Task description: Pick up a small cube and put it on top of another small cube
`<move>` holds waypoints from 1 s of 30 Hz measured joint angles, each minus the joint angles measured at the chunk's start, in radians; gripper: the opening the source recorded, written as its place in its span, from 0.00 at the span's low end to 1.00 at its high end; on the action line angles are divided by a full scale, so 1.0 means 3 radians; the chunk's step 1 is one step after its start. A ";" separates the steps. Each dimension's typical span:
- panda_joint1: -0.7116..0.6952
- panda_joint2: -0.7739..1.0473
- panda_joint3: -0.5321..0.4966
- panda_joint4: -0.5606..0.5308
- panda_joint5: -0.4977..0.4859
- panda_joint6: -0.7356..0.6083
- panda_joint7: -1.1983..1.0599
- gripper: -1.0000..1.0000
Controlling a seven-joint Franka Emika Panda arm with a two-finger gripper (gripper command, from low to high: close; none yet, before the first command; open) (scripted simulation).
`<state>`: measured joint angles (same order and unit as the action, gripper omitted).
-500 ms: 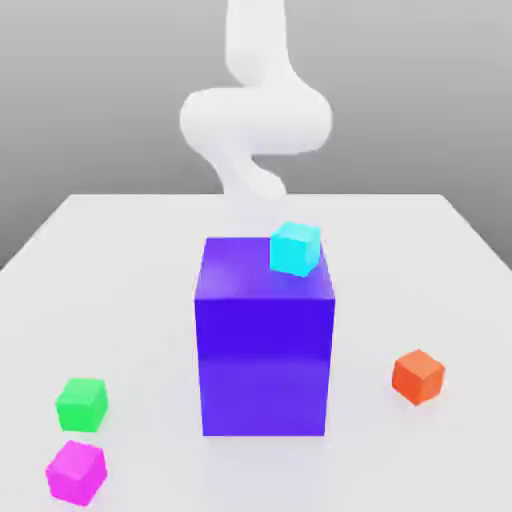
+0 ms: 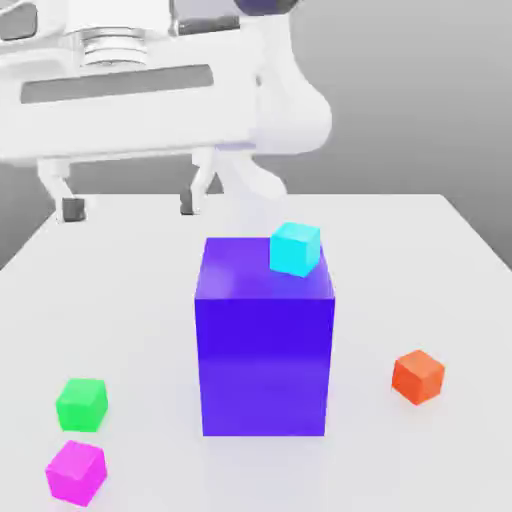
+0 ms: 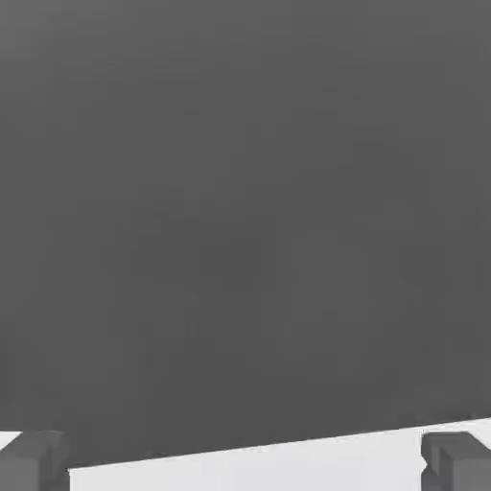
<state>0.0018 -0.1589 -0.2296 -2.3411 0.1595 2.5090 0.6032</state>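
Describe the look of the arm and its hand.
The arm is glossy white with rounded, bulging links. The hand has a broad white boxy body with a long grey slot across its face and a ribbed metallic ring above. Two slim white fingers end in dark grey pads. No cables or markings are visible.

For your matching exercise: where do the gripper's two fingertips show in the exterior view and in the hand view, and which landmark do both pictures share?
Exterior view: the gripper hangs open at upper left, its dark fingertips spread wide above the table's far edge, clear of every cube.
Hand view: the fingertips sit in the two lower corners, far apart, nothing between them.
Shared landmark: the white table, seen in the hand view as a pale strip under the grey backdrop.
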 joint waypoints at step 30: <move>-0.0459 0.1633 -0.0178 -0.0133 0.0131 0.0617 -0.0378 0.00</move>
<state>-0.1359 0.3311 -0.2832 -2.3810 0.1988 2.6941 0.4897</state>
